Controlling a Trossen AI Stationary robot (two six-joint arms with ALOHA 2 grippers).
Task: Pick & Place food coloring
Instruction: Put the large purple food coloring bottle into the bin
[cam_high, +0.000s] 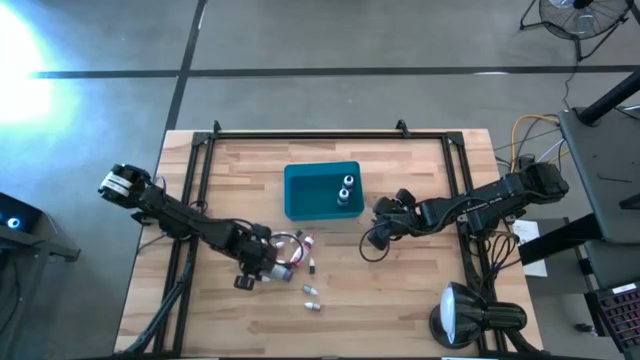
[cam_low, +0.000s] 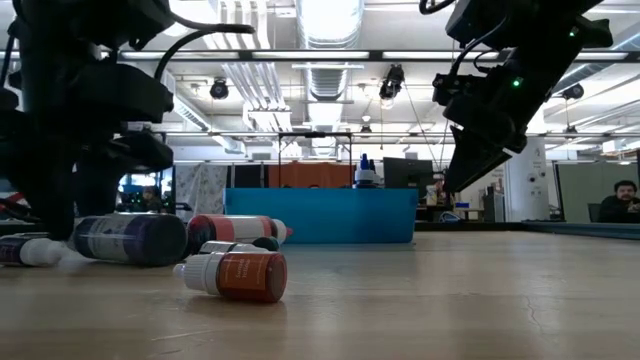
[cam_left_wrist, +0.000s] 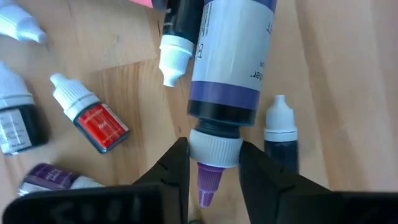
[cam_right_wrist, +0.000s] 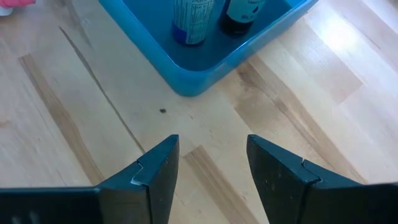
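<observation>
Several small food coloring bottles (cam_high: 300, 255) lie on their sides on the wooden table, with two more nearer the near edge (cam_high: 312, 297). My left gripper (cam_left_wrist: 214, 171) is low over this cluster, at the cap end of a purple bottle with a white label (cam_left_wrist: 233, 56). The low view shows that bottle (cam_low: 130, 238) lying flat. Beside it are a red bottle (cam_left_wrist: 93, 121) and a dark one (cam_left_wrist: 281, 140). Two bottles (cam_high: 347, 188) stand upright in the teal bin (cam_high: 305, 195). My right gripper (cam_right_wrist: 208, 165) is open, above bare table by the bin's near right corner. My left gripper pinches the purple bottle's white ribbed cap (cam_left_wrist: 214, 148) between its two fingers, one on each side. The fingers lie along the bottle, coming from its nozzle end, whose purple tip (cam_left_wrist: 205, 186) points back between them. The bottle lies on its side on the table.
The teal bin (cam_right_wrist: 205, 68) sits at the table's middle far side. A red bottle (cam_low: 235, 275) and a pink-capped one (cam_low: 240, 228) lie close to the left gripper. A black lamp (cam_high: 460, 315) stands at the near right corner. Black rails (cam_high: 190, 180) edge the table.
</observation>
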